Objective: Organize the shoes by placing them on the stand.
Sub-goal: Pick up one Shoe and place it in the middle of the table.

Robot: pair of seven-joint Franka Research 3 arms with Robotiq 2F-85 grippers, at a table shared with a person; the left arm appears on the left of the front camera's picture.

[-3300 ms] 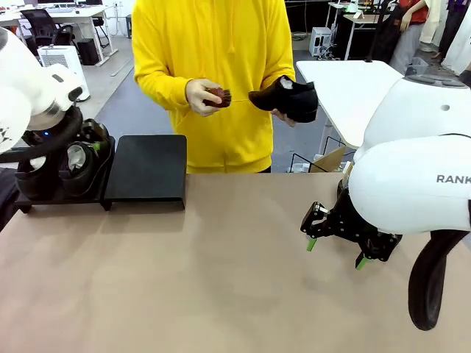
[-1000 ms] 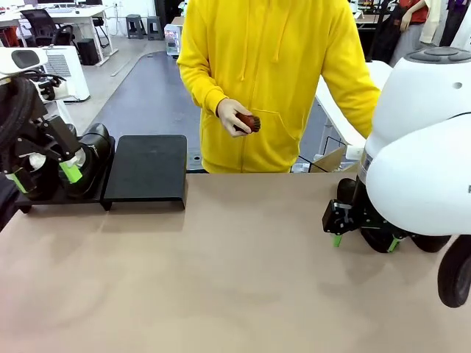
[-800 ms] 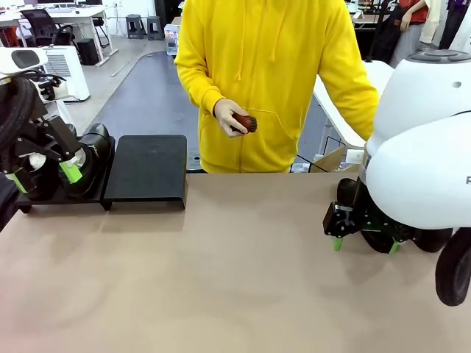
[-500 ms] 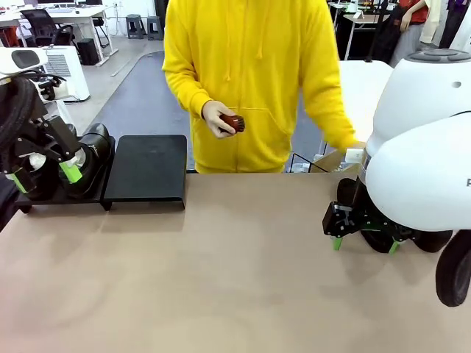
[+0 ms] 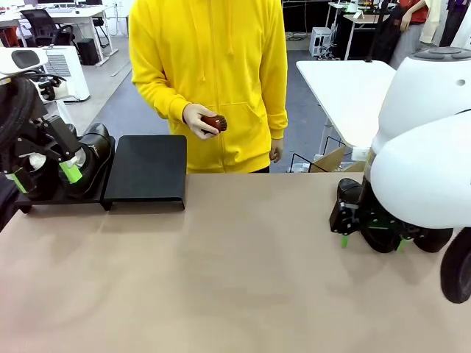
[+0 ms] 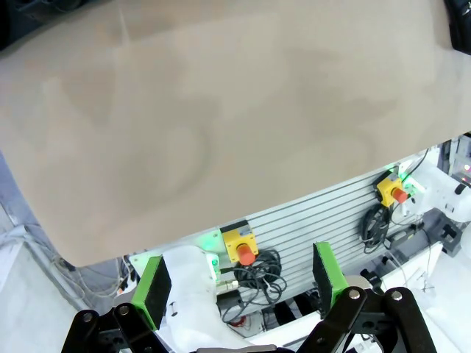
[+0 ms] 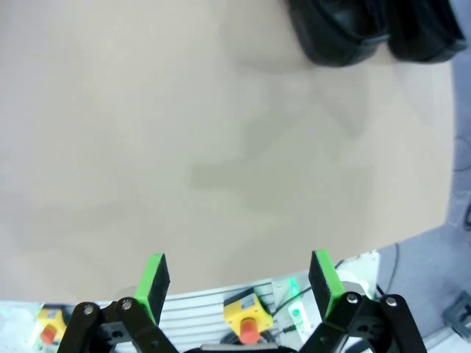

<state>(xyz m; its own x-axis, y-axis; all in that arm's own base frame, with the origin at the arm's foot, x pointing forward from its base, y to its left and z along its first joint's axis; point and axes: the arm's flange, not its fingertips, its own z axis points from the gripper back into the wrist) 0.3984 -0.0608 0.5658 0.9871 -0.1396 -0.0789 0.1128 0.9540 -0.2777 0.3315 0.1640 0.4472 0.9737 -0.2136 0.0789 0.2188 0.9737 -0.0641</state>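
Both pincers are wide apart, holding nothing. The left pincer (image 5: 42, 176) hangs by shoes (image 5: 94, 145) on the stand (image 5: 147, 169). The right pincer (image 5: 372, 243) is far from the stand, maybe beside two more shoes (image 7: 338, 29).

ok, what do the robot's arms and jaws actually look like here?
Right arm: bulky, rounded glossy white shells, a black hose looping below. Left arm: white joint, thick black hose. Jaws on both: black linkages tipped with bright green pads.
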